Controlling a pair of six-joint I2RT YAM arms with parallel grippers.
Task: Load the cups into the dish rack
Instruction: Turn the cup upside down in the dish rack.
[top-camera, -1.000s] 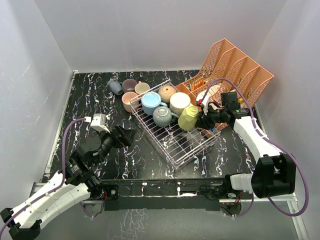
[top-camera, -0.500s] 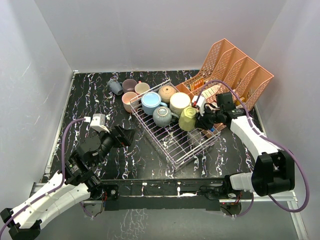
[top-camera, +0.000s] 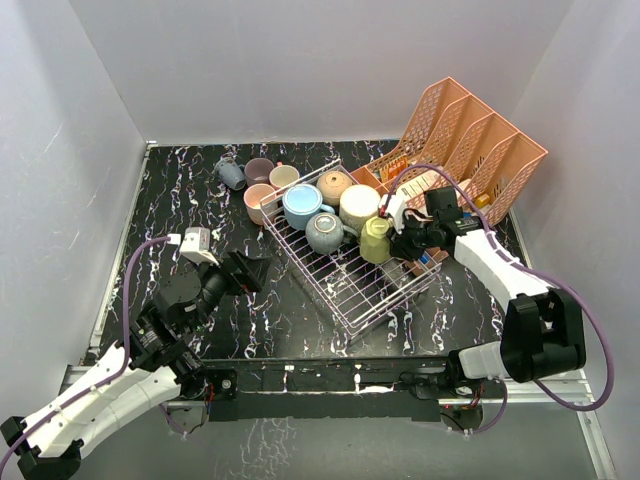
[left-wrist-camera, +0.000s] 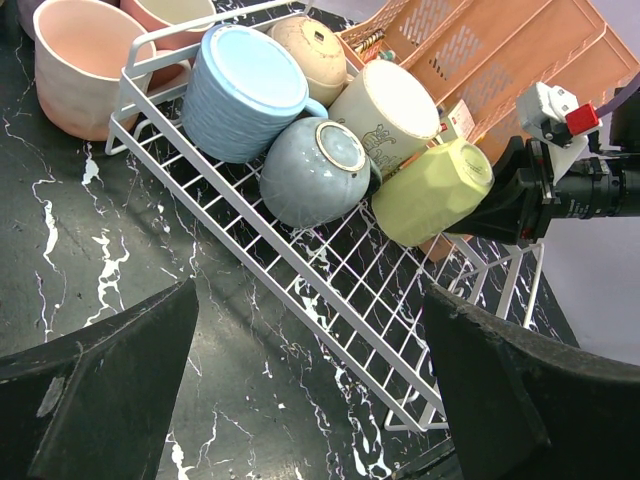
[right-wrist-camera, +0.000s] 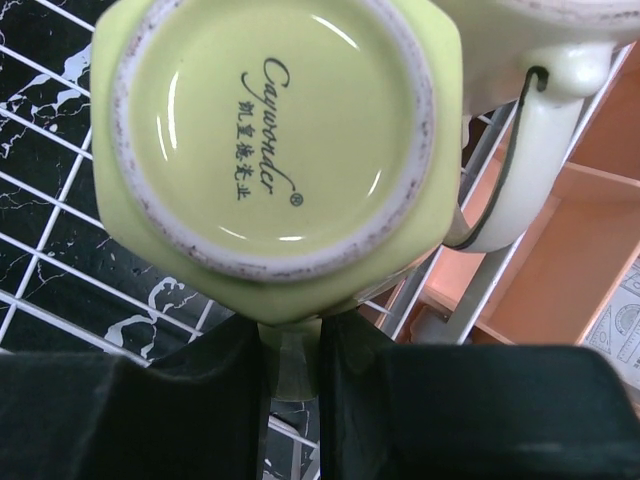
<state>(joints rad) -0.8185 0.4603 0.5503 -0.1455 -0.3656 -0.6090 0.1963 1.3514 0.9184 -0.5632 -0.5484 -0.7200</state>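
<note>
Yellow mug (top-camera: 376, 238) at the rack's (top-camera: 352, 296) right side
Right gripper (right-wrist-camera: 290, 365) pinches its handle; left gripper (top-camera: 250, 272) spread wide, left of rack.

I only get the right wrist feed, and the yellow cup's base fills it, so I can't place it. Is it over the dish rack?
Observer: Yes. The yellow cup hangs tilted over the dish rack's right side, beside the cream cup.
Operator: Any cups outside it?
Observer: Four cups sit by its far-left edge.
Operator: And the left arm?
Observer: The left end effector is open and empty, left of the rack.
</note>
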